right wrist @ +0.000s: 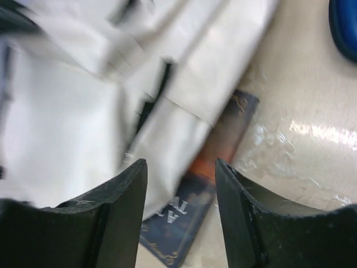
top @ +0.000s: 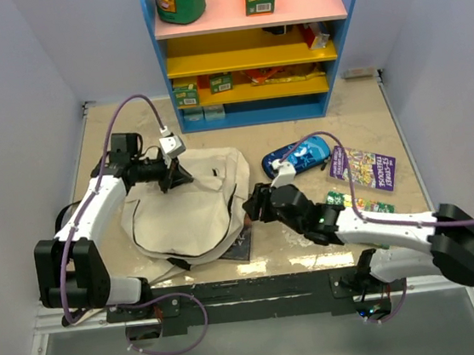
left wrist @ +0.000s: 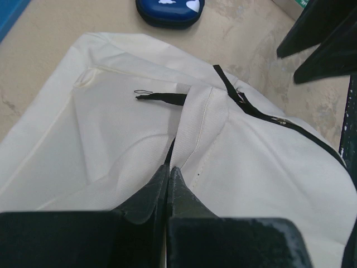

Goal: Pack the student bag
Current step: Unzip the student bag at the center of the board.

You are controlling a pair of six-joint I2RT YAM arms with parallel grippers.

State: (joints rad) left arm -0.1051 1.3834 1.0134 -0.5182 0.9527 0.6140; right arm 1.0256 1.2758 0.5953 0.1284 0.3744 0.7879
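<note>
— While the left gripper [left wrist: 169, 174] sits low over the large cream canvas student bag [top: 191, 208] with black zipper trim, what has it got?
— Its two black fingers are pressed together on a raised fold of the canvas, just below a short black pull tab [left wrist: 162, 99].
— And where does the student bag lie?
— Slumped flat on the beige table [top: 384, 118], in front of the left arm, with the blue-framed shelf unit [top: 264, 110] beyond it. A dark hardcover book [right wrist: 223, 134] with an orange patch pokes out from under its near right edge.
— The right gripper [right wrist: 181, 164]?
— About half open and holding nothing, poised above that edge of the bag and the book. I cannot tell whether it touches the cloth.
— Anything else nearby?
— A dark blue oval pencil case [top: 296, 157] lies on the table to the right of the bag, apart from it. A purple printed booklet [top: 363, 168] lies farther right.
</note>
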